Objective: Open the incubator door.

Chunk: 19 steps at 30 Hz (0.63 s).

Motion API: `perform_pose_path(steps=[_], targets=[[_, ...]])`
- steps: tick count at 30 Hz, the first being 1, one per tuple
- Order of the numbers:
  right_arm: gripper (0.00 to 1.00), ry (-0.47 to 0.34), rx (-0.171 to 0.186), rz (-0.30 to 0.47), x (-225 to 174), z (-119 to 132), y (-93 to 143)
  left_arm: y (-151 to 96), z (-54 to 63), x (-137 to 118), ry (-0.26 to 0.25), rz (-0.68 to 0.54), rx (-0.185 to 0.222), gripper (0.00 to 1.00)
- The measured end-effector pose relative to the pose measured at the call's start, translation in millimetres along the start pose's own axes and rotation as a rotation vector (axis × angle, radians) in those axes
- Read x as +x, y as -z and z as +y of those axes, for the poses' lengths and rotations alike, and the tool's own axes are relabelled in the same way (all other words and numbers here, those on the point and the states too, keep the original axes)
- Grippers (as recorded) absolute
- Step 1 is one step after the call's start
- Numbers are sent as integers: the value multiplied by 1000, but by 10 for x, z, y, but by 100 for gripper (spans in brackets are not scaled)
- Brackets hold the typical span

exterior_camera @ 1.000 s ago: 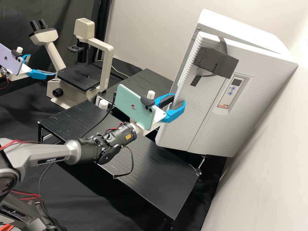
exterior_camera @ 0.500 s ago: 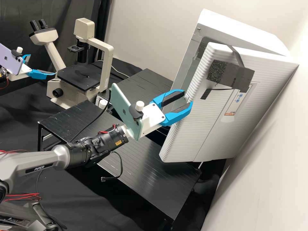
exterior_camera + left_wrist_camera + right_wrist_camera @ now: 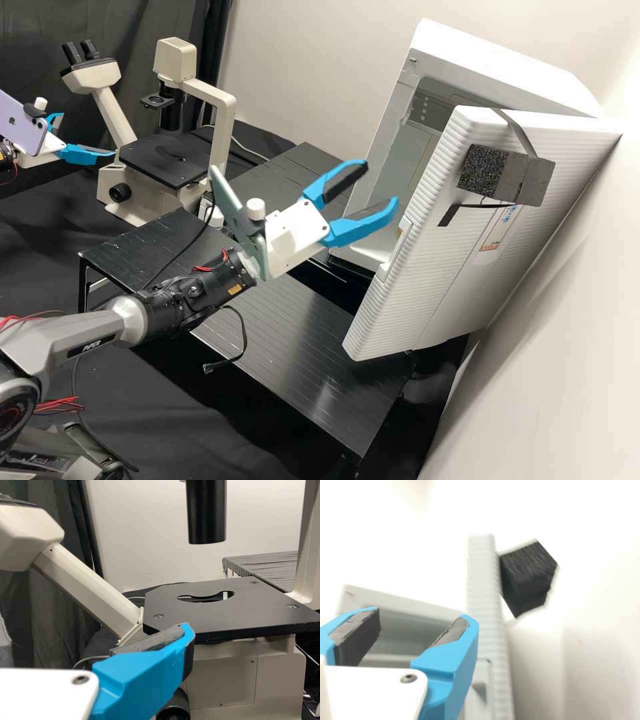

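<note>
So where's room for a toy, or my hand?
The front black slatted table has room between the dark grey right arm and the ribbed white door. A hand might pass between door and white boxy incubator. Crowded: the cream microscope beside the blue-fingered left end effector.

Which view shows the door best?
High view: broad front of the door, plus the gap to the incubator. Right wrist view: its ribbed edge, nearly head-on, and the dark block on its front. Left wrist view looks at the microscope.
</note>
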Motion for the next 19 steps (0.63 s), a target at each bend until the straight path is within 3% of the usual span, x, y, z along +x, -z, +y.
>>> perform_pose_path(steps=[3,4,8,10,13,16,18,19], targets=[[100,38,-6,72,-30,-78,66,0,0,0,0,0,0,100],[100,58,7,91,-27,-119,74,0,0,0,0,0,0,100],[100,191,88,164,-41,-319,82,0,0,0,0,0,0,100],[100,272,129,164,-23,-516,67,0,0,0,0,0,0,100],[100,313,208,179,24,-845,128,0,0,0,0,0,0,100],[100,550,249,98,-588,-942,147,0,0,0,0,0,0,100],[100,630,286,156,-904,-828,213,0,0,0,0,0,0,100],[100,630,303,185,-973,-774,232,0,0,0,0,0,0,100]])
